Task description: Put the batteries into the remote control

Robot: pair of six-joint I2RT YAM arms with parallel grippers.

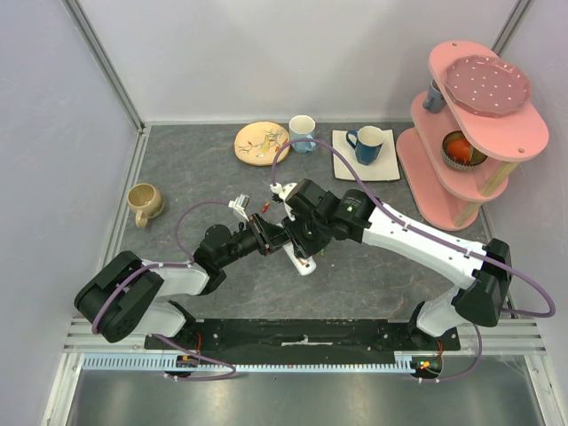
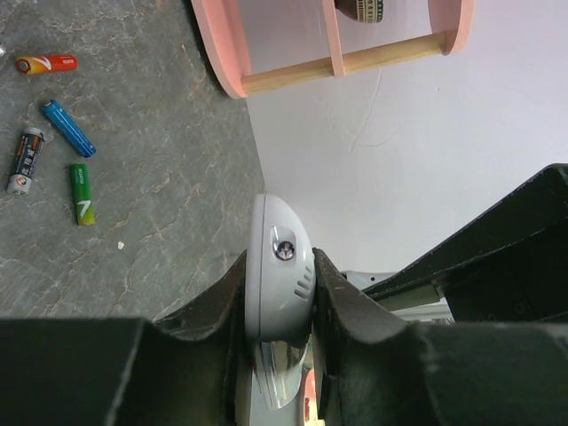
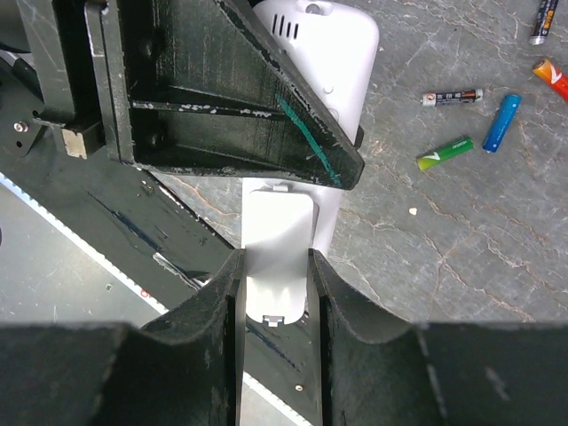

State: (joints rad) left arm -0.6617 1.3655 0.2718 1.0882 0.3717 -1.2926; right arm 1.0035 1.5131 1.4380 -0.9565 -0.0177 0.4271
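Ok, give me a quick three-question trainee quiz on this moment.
1. True or false: the batteries lie loose on the table.
2. The left gripper is shut on: A a plate, B the remote, C a battery.
3. What colour is the mug on the white mat?
Key: 1 true; 2 B; 3 blue.
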